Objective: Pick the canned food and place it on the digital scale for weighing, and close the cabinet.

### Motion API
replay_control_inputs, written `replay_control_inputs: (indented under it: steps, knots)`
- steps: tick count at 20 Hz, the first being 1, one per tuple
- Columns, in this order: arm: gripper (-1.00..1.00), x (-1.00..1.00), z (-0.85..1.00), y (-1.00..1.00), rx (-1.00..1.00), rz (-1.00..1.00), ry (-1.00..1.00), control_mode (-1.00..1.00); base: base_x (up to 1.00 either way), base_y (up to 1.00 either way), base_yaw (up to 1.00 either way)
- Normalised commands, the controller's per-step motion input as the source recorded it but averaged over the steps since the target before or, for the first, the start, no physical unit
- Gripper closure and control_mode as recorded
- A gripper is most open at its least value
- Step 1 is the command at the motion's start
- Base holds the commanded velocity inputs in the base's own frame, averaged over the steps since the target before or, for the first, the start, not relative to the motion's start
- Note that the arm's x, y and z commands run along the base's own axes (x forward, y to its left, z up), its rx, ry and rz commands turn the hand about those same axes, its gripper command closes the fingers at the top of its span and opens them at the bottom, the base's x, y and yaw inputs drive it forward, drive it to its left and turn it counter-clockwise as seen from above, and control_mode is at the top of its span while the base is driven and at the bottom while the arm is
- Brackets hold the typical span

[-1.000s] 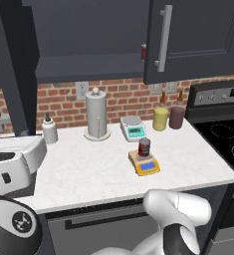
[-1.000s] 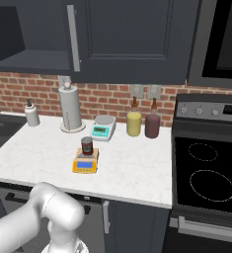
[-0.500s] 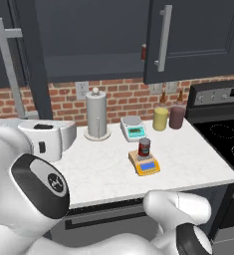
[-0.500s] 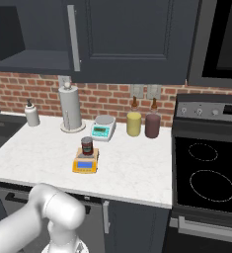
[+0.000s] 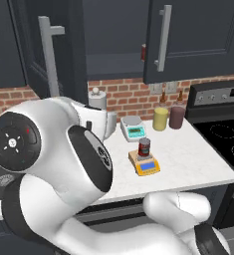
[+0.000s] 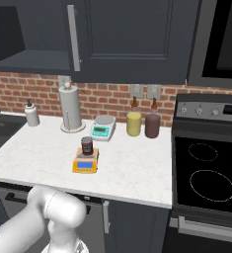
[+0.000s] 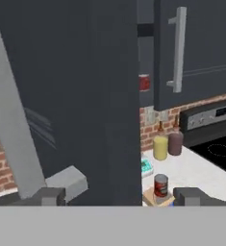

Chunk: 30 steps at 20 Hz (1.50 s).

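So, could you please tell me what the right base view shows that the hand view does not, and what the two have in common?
Right base view alone: the soap bottle, the paper towel roll and the whole white-grey scale, all standing on the counter.

Hand view alone: the open cabinet door up close with its bar handle, and a red can on the shelf inside.

Both: the canned food standing on the digital scale, the yellow and maroon canisters, the brick wall and the stove.
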Motion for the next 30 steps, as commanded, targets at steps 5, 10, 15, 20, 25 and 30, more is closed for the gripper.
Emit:
replay_control_inputs:
  steps: [5,10,15,20,25,30]
  knots:
    - [-1.00,0.44,0.26,-0.96,0.09,-0.17,-0.03,-1.00,0.00,0.00,0.00]
    - [-1.00,0.72,0.09,-0.81,0.01,-0.17,-0.13,-1.00,0.00,0.00,0.00]
    - [-1.00,0.99,0.00,-0.60,0.00,-0.16,-0.11,-1.00,0.00,0.00,0.00]
    - [-1.00,1.00,0.00,-0.29,-0.01,-0.17,-0.14,-1.00,0.00,0.00,0.00]
    - [-1.00,0.71,0.00,-0.42,0.00,-0.19,-0.23,-1.00,0.00,0.00,0.00]
    - [-1.00,0.51,0.13,-0.29,-0.01,-0.25,-0.20,-1.00,0.00,0.00,0.00]
